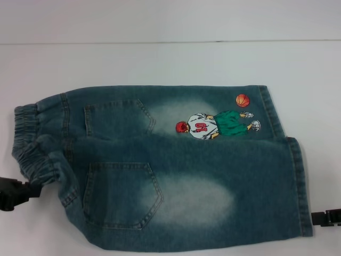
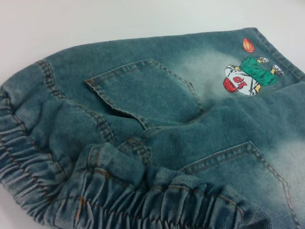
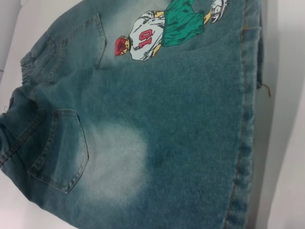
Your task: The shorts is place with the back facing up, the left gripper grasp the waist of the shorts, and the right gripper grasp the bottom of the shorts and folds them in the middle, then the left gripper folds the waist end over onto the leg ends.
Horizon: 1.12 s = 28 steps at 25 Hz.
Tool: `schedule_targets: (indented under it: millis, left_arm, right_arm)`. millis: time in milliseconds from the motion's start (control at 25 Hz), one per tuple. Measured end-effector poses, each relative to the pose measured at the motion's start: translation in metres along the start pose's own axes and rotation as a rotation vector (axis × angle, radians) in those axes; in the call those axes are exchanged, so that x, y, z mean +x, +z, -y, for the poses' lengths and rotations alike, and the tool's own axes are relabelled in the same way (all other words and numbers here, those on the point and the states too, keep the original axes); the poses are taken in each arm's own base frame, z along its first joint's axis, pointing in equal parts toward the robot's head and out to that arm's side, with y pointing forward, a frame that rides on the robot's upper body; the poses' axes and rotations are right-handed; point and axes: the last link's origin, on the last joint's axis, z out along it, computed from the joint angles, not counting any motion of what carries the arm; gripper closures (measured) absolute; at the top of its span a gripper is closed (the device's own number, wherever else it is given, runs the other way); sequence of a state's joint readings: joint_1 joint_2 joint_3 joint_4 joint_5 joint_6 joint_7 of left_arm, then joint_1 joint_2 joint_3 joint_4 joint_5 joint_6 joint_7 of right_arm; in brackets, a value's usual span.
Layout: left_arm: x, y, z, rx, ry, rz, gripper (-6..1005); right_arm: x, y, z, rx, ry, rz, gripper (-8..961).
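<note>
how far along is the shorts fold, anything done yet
Done: the shorts lie flat, back up, both pockets and the player print showing. In hand: the left gripper is at the waistband near edge, the right gripper is beside the leg hems; only the left one has a grasp. Left: both folds; the legs lie side by side, with the waist and hems at opposite ends.

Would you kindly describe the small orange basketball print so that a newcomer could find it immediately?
Start from the denim shorts lying flat on the white table, and go to the far leg, near its stitched hem. Beside the cartoon player sits the basketball print. It is the only plain orange ball, apart from the figure's red cap.
</note>
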<state>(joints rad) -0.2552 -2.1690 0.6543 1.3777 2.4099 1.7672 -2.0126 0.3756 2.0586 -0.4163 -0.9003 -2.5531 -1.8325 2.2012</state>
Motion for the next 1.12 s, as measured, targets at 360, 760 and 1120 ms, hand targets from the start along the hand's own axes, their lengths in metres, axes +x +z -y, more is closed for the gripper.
schedule_targets:
  millis: [360, 760, 1120]
  left_arm:
    - [0.000, 0.001, 0.000, -0.003, -0.001, 0.000, 948]
    - [-0.001, 0.002, -0.001, -0.011, -0.001, 0.003, 948]
    - [0.000, 0.004, -0.001, -0.015, 0.001, 0.002, 947]
  right_arm:
    - [0.002, 0.005, 0.000, 0.005, 0.004, -0.006, 526]
    - [0.003, 0.012, -0.001, -0.003, 0.006, -0.023, 527]
    - [0.003, 0.016, -0.001, 0.013, 0.001, -0.039, 558]
